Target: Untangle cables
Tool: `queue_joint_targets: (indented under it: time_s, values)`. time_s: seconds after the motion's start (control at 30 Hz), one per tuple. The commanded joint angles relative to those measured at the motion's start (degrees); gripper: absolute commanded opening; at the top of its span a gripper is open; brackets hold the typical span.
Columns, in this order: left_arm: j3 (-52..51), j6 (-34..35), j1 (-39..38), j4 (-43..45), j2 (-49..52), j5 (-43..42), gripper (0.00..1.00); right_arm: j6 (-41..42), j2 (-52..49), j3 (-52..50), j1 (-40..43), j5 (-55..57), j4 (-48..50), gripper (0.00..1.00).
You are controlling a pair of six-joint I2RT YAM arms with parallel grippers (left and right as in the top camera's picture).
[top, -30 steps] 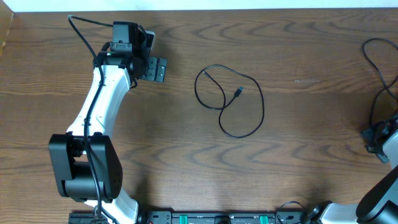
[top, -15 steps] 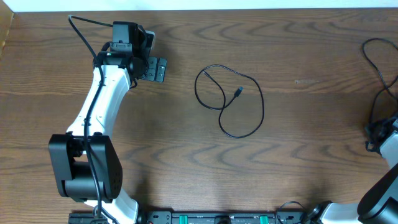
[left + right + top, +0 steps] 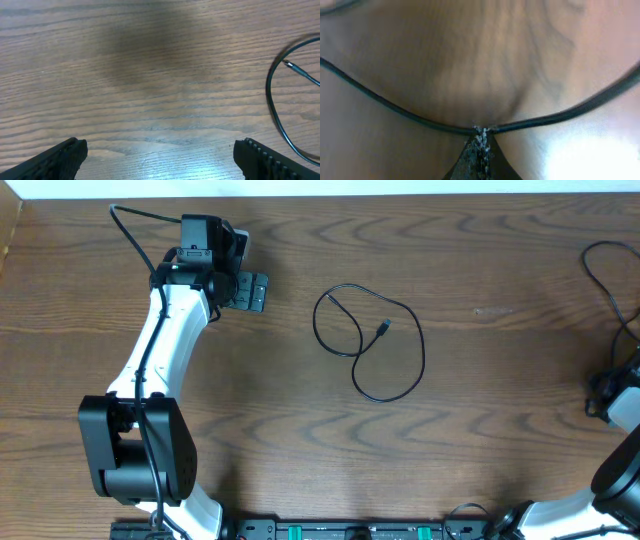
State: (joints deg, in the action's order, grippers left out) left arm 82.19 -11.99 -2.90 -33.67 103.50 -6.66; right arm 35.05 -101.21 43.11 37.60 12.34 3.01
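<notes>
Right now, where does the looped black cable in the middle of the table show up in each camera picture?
Overhead: the looped cable lies mid-picture.
Left wrist: its curve runs along the right edge.
Right wrist: not in it; the right gripper, shut, pinches another cable.
Shared landmark: the wooden table.

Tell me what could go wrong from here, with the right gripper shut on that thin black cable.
1. The right gripper pinches the thin black cable only at its very tips, so a pull may let it slip out.
2. That cable leaves the overhead view, so part of it is unseen; a pull might snag it.
3. The looped cable in the centre crosses itself, and the open left gripper holds nothing to steady it.
</notes>
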Motion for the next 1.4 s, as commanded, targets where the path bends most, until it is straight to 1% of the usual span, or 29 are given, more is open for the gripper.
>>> queue_joint_targets:
  time_s: [0.0,0.2,0.37,0.4,0.43,0.47,0.5,0.57,0.63,0.7,0.77,0.93,1.17,1.37]
  values:
    - [-0.5,0.3,-0.1,-0.2,0.0,0.5,0.98,3.7,-5.6,-1.2,0.2,-5.0,3.0,0.01]
    - [-0.5,0.3,-0.1,-0.2,0.0,0.5,0.98,5.3,-10.2,-1.2,-0.2,-6.0,11.2,0.01]
    - [-0.5,0.3,-0.1,-0.2,0.0,0.5,0.98,5.2,-14.4,-1.1,-1.8,-11.3,19.1,0.01]
    - [-0.5,0.3,-0.1,-0.2,0.0,0.5,0.98,4.7,-14.5,-1.1,-2.1,-13.1,20.0,0.06]
    - [-0.5,0.3,-0.1,-0.2,0.0,0.5,0.98,1.7,-14.4,-1.0,-2.4,-17.8,22.0,0.19]
    - [-0.5,0.3,-0.1,-0.2,0.0,0.5,0.98,-0.5,-14.3,-0.8,-2.6,-21.1,23.1,0.29]
    - [-0.5,0.3,-0.1,-0.2,0.0,0.5,0.98,-3.1,-14.1,-0.2,-2.8,-26.4,23.9,0.55]
    - [-0.5,0.3,-0.1,-0.2,0.0,0.5,0.98,-8.2,-13.2,1.3,-3.5,-37.3,23.8,0.99]
    - [-0.5,0.3,-0.1,-0.2,0.0,0.5,0.98,-10.0,-12.2,2.2,-4.8,-43.4,23.8,0.99]
    - [-0.5,0.3,-0.1,-0.2,0.0,0.5,0.98,-11.5,-11.1,2.3,-6.5,-45.5,23.8,0.99]
    - [-0.5,0.3,-0.1,-0.2,0.0,0.5,0.98,-14.0,-9.7,2.3,-9.1,-45.6,23.7,0.99]
    - [-0.5,0.3,-0.1,-0.2,0.0,0.5,0.98,-16.5,-8.8,2.3,-16.8,-45.4,23.1,0.99]
    - [-0.5,0.3,-0.1,-0.2,0.0,0.5,0.98,-16.9,-8.8,2.3,-29.4,-43.8,22.9,0.99]
    - [-0.5,0.3,-0.1,-0.2,0.0,0.5,0.98,-16.9,-8.8,2.3,-37.7,-42.7,22.8,0.99]
